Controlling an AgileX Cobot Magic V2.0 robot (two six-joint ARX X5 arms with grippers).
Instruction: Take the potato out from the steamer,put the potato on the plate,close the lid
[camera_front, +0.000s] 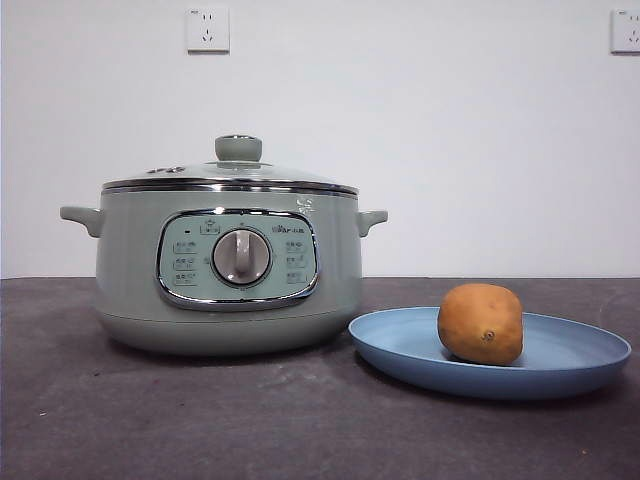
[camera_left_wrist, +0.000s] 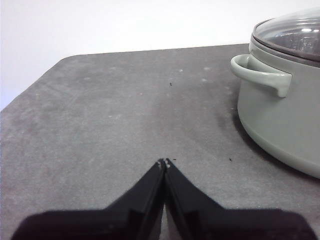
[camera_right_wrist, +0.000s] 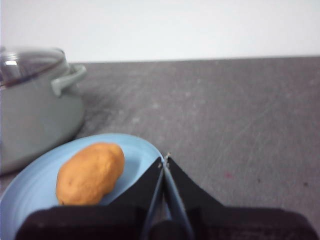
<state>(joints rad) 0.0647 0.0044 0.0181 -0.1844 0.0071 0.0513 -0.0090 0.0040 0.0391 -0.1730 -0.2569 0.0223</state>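
The orange-brown potato (camera_front: 481, 323) lies on the light-blue plate (camera_front: 560, 365) to the right of the sage-green steamer (camera_front: 228, 265). The glass lid (camera_front: 232, 175) with its green knob rests shut on the pot. Neither arm shows in the front view. My left gripper (camera_left_wrist: 164, 162) is shut and empty over bare table, off to the side of the steamer (camera_left_wrist: 282, 105) and its lid (camera_left_wrist: 295, 35). My right gripper (camera_right_wrist: 165, 160) is shut and empty above the table, back from the plate (camera_right_wrist: 30, 192) and the potato (camera_right_wrist: 91, 173); the steamer (camera_right_wrist: 35, 107) stands beyond.
The dark grey table (camera_front: 300, 420) stretches in front of the pot and plate. A white wall with two power sockets (camera_front: 207, 29) stands behind. The steamer's side handle (camera_left_wrist: 260, 75) sticks out toward the left gripper.
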